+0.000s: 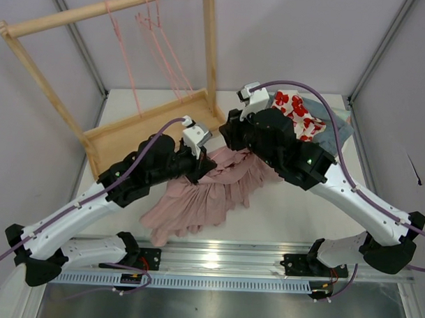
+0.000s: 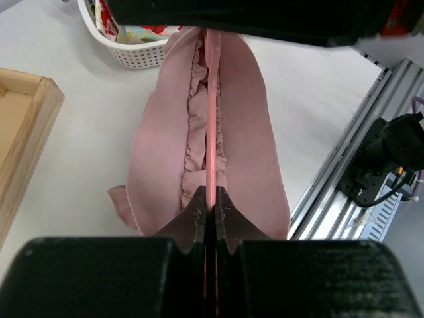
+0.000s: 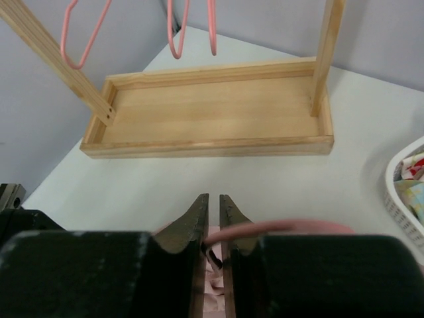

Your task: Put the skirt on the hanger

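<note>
Out near the middle of the counter, a little back from the near edge, the skirt [image 1: 201, 197] lay fanned in dusty pink, its gathered waist lifted between the two arms. The left gripper [image 2: 210, 199] had its fingers pinched right down on the hanger [image 2: 212, 126], whose thin pink wire ran straight along the waistband with fabric draped either side. The right gripper [image 3: 212, 207] showed only a narrow slit between its fingers, and the wire curved in from the right and ended there. The gripper was opening, though the contact itself sat in shadow. The risk, to my eye, was that slim wire: a twist from either arm could roll it in the grip. If the hanger tipped, the soft waistband could slide to one end and drop off. An uneven pull between the two grippers might bend the frame too. Toward the far-left corner stood the wooden rack [image 1: 129, 139], its tray close behind the grippers. Spare hangers [image 1: 157, 31] dangled from its top bar, and one upright post was there to steer round. Toward the far-right corner, a white basket [image 2: 132, 53] held a flowered cloth [image 1: 298, 113] beside a blue-grey garment [image 1: 333, 130], close behind the right arm.
</note>
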{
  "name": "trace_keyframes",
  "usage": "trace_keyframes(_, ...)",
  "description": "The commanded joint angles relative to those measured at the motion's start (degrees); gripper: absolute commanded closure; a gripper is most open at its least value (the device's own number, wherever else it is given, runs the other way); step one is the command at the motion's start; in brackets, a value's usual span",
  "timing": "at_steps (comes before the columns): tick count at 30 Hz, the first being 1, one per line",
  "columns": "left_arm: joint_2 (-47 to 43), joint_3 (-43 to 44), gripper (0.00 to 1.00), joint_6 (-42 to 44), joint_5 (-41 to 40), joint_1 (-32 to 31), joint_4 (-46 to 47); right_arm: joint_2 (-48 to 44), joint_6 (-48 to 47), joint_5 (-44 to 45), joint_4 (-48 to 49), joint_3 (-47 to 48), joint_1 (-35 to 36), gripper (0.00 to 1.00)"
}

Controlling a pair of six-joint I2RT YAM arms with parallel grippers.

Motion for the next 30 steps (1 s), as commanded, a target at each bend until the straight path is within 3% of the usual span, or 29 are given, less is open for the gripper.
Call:
trace_keyframes(1,-3.29,-2.1,1.0,-2.75,-1.21,0.2,3.86,-1.17,1.86,-2.04,2.52,3.04,0.2,0.68)
trace_keyframes(3,-5.32,-2.99,1.0,-3.19,-0.15,0.2,5.96,-1.17,2.29,-2.3,1.04,3.39,0.2,0.49)
trace_keyframes(4,-6.19,-3.08,1.0,-3.37,-0.24,0.2,6.15,-1.17,2.56,-2.74,0.16,4.43,0.11,0.31)
trace_keyframes(5,-6.55,-3.08,1.0,-3.37,-0.41,0.2,6.06,-1.17,3.87,-2.75,-2.29,5.32,0.11,0.24)
trace_keyframes(6,-6.73,-2.47,1.0,-3.28,-0.5,0.2,5.54,-1.26,4.57,-3.01,-3.71,6.37,0.11,0.07)
trace_keyframes(7,-6.73,-2.21,1.0,-3.19,-0.76,0.2,5.1,-1.34,5.19,-4.23,-5.11,8.73,0.02,0.01)
trace_keyframes(11,-7.08,-3.17,1.0,-3.45,-0.94,0.28,3.78,-3.45,7.57,-7.3,-9.08,11.65,-0.33,0.01)
trace_keyframes(19,-14.18,-4.92,1.0,-8.8,-6.74,0.2,-5.53,-13.63,10.64,-3.81,-7.68,5.86,-5.15,0.01)
trace_keyframes(25,-21.75,-7.74,1.0,-14.95,-11.38,0.11,-15.54,-15.93,13.63,5.67,-9.52,0.68,-8.94,0.01)
trace_keyframes(30,-25.18,-6.78,1.0,-20.24,-18.6,0.2,-26.96,-13.83,16.27,3.68,-10.58,-1.18,-11.14,0.01)
